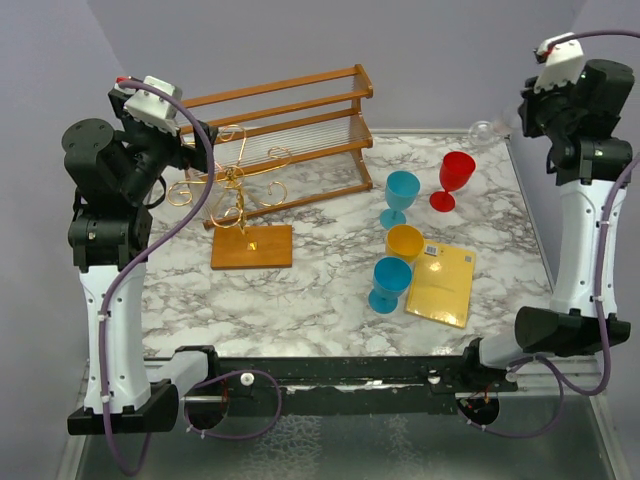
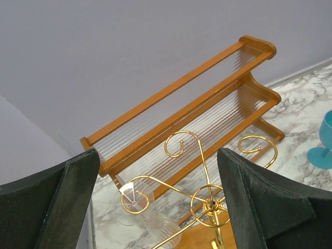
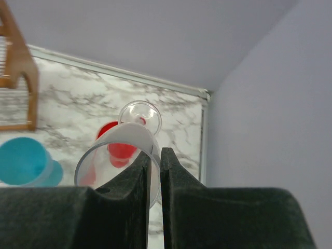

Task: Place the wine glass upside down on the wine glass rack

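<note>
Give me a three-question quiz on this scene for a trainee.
1. True or false: the left gripper is open.
2. Fill in: the right gripper is shut on the rim of the ___.
3. How many blue goblets stand on the table? A one, B two, C three.

Key: 1 true. 2 wine glass. 3 B.

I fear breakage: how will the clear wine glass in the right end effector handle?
Probably fragile: the wine glass looks thin-walled. Likely slippery, pinched only at its smooth rim by the right end effector. Round bowl may roll.
</note>
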Motion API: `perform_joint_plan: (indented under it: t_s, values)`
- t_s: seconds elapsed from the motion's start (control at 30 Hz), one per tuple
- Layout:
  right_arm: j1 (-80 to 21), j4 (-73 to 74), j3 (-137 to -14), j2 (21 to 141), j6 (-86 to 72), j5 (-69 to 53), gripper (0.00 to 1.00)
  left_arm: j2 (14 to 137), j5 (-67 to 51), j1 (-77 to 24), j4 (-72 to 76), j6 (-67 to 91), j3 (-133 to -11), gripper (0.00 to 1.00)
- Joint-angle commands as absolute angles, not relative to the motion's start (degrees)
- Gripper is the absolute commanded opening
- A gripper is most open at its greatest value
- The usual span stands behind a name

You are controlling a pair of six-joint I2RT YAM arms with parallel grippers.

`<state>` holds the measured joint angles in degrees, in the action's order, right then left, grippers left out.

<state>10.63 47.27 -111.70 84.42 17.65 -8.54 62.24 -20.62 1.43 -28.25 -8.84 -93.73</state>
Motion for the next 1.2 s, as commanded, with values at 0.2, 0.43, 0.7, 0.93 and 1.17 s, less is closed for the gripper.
perform_joint_plan:
  t_s: [0.2,0.43,0.7,0.93,1.17]
  values:
    - [-5.90,39.84,-117.19,85.70,11.78,-13.22,0.01,62.43,-26.90,1.67,-23.85,-1.74,-92.99,0.93]
    - [-12.90,33.21,-115.22,86.68,7.12,-19.75,0.01,63.46,-33.87,1.65,-19.47,4.99,-90.97,0.87]
    - [-15.02,27.14,-114.60,86.97,-0.59,-28.33,0.01,66.47,-36.36,1.05,-12.16,17.29,-89.15,0.80]
    - [-15.21,22.77,-114.79,86.07,-6.35,-33.74,0.01,70.59,-36.53,-2.96,-8.43,23.72,-90.11,0.79]
    - [-15.29,19.99,-113.99,85.86,-10.27,-36.25,0.01,74.75,-36.49,-8.57,-4.76,29.12,-90.12,0.75]
